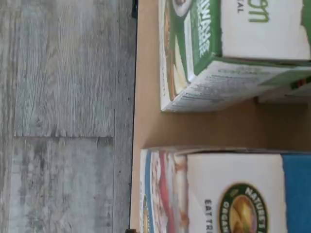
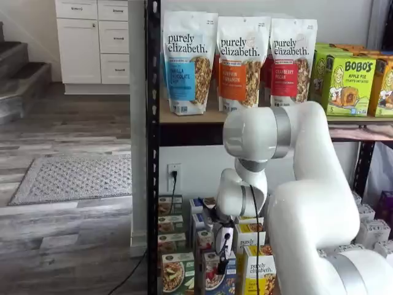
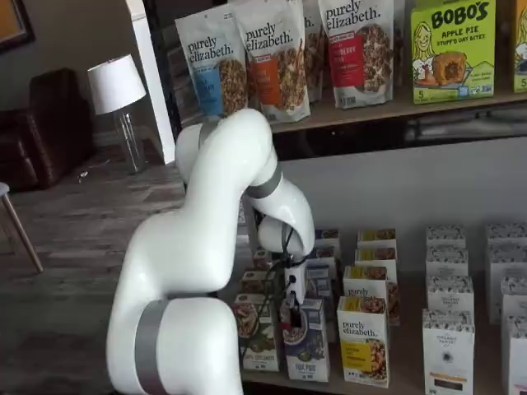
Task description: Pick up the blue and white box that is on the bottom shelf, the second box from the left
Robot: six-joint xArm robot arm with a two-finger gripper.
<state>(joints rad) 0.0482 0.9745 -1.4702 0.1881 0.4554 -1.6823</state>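
Note:
The blue and white box [image 2: 213, 275] stands at the front of the bottom shelf [image 1: 146, 97], between a green-and-white box [image 2: 177, 274] and a yellow-and-white box [image 2: 259, 271]. It also shows in a shelf view [image 3: 308, 344]. My gripper [image 2: 221, 261] hangs right at the blue box's top front; in a shelf view [image 3: 288, 318] its black fingers reach that box's top left corner. A gap between the fingers shows. The wrist view shows the blue and white box's top [image 1: 218, 184] close by, with the green-and-white box [image 1: 218, 48] beside it.
Rows of the same small boxes run back behind the front ones, and white boxes [image 3: 449, 346] stand further along the shelf. Tall granola pouches [image 2: 188, 61] fill the wooden tier above. The black rack post [image 2: 152, 147] stands beside the green box. Grey plank floor [image 1: 63, 116] lies off the shelf edge.

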